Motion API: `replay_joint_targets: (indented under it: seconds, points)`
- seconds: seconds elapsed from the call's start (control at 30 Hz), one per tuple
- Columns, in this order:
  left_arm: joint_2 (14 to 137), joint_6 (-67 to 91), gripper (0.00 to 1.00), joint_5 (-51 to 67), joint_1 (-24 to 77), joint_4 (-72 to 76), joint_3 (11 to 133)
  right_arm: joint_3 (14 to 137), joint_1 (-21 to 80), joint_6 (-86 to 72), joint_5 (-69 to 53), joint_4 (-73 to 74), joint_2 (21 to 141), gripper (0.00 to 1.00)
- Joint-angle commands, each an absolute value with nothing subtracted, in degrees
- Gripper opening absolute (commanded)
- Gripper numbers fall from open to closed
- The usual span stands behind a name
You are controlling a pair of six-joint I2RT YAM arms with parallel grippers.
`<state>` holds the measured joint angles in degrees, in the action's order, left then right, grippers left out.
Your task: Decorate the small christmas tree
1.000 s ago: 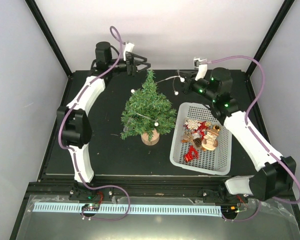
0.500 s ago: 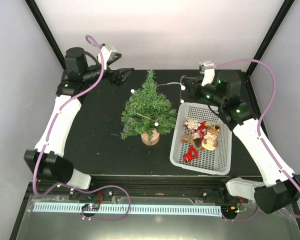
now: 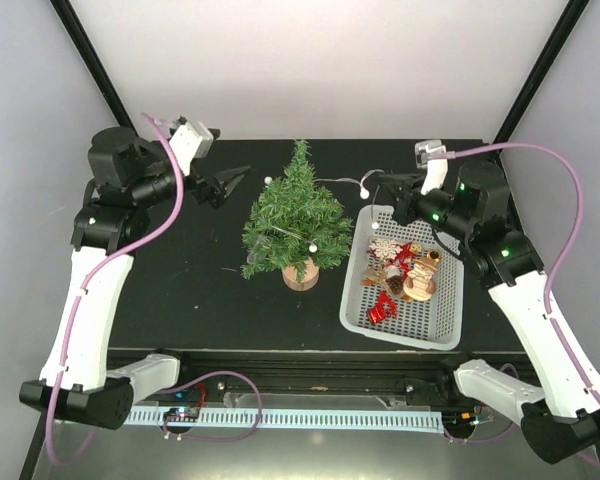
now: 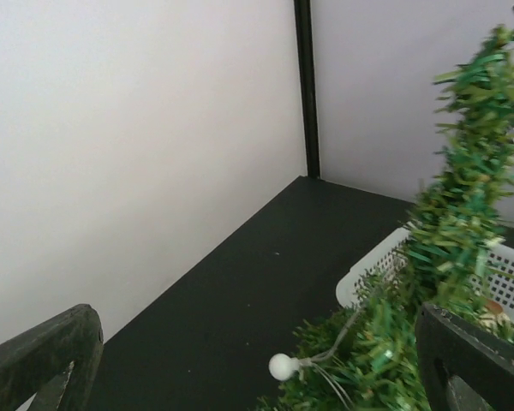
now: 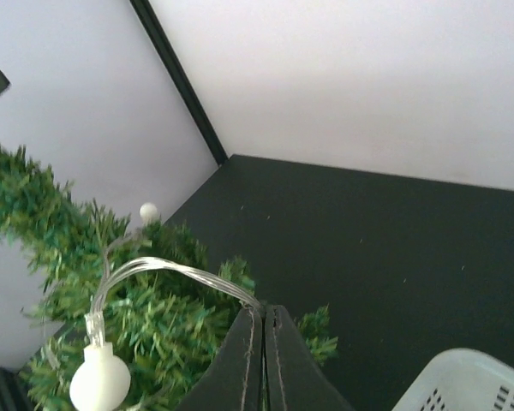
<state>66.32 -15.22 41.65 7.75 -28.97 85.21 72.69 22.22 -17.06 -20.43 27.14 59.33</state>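
Showing in top external view: right pincer (image 5: 264, 313) clamped on light string (image 5: 180, 267); left pincer (image 3: 232, 180) agape.

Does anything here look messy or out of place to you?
Only the light string. Part of it hangs loose in mid-air between the small christmas tree and the shut right gripper, which pinches it, instead of lying on the branches. The tree stands upright, and the ornaments sit inside the white basket.
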Motion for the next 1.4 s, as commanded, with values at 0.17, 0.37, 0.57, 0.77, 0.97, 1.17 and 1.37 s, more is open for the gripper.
replay_joint_targets:
  seconds: [0.17,0.37,0.57,0.77,0.97,1.17,1.37]
  points:
    - [58.68,-18.72,0.99,42.02,7.93,-38.45,81.95,66.25,28.04,-19.29,-20.31,29.48,54.31,0.01]
    - [54.75,-20.27,0.99,42.45,7.93,-42.93,80.14,62.87,34.58,-19.67,-15.86,29.59,53.88,0.01]
    - [51.67,-21.87,0.99,41.39,7.84,-45.03,77.34,59.91,36.87,-19.40,-12.17,28.95,54.80,0.01]
    - [48.49,-22.30,0.99,40.28,7.89,-44.41,73.30,58.44,36.91,-20.01,-9.29,28.41,56.72,0.01]
    - [46.80,-22.63,0.99,39.49,7.83,-43.78,70.67,56.30,36.85,-21.30,-10.70,25.42,57.85,0.01]
    - [45.77,-23.18,0.99,39.37,7.82,-44.19,69.34,55.04,36.96,-22.27,-12.88,24.08,58.05,0.01]
    - [45.43,-23.79,0.99,39.74,7.83,-45.00,68.12,53.30,37.25,-23.12,-14.36,23.13,57.66,0.01]
